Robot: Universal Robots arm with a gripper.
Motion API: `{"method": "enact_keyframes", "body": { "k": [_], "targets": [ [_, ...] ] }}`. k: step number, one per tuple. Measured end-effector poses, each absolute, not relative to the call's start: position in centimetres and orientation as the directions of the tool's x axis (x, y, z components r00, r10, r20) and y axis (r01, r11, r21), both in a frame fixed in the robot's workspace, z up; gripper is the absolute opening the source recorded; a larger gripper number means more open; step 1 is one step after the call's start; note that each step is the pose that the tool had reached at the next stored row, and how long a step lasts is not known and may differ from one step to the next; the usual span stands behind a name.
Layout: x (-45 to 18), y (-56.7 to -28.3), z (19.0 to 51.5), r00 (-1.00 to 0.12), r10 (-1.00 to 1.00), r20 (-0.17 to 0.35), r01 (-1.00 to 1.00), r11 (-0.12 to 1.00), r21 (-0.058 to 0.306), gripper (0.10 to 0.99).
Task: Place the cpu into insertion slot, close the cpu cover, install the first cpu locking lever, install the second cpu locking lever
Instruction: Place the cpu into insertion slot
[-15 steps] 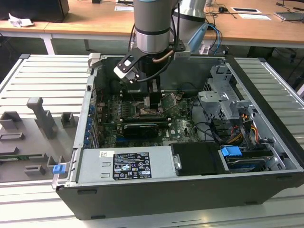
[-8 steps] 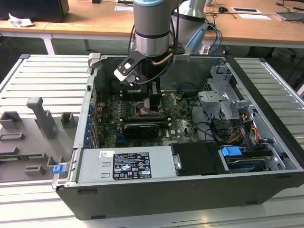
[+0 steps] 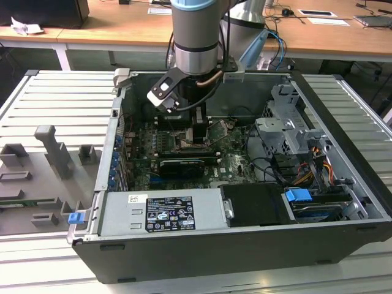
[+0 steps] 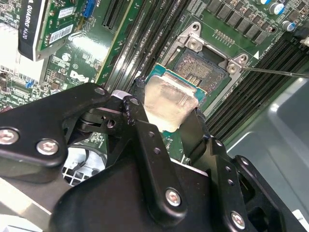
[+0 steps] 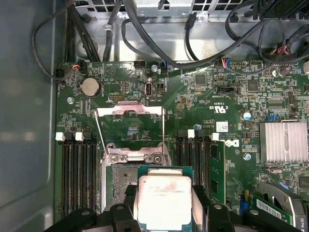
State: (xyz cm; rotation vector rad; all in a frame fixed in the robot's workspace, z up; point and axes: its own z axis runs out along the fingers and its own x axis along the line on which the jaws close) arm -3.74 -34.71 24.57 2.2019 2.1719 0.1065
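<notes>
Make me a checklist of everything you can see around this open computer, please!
Surface: ribbed metal table carrying the open computer case.
Job's things: chip held over the empty socket, not seated; cover flipped open.
Clutter: grey blocks on the table, exterior view's left.
Grippers: gripper shut on the chip.
Cables: black cables along the board's edge; coloured wires by the drive bay.
Surroundings: wooden desks behind.

The cpu (image 5: 164, 203) is topped with dull, smudged silvery metal. The cpu cover (image 5: 129, 111) is seen as bare bright metal. The end effector (image 4: 167, 101) is built of matt black parts with shiny screws (image 4: 172, 197).
</notes>
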Motion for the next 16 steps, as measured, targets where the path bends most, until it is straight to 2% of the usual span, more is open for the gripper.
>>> {"method": "enact_keyframes", "body": {
  "k": [16],
  "targets": [
    [-3.74,-34.71,23.64,0.013,1.000,0.016,0.997,-0.014,0.082,0.529]
  ]
}}
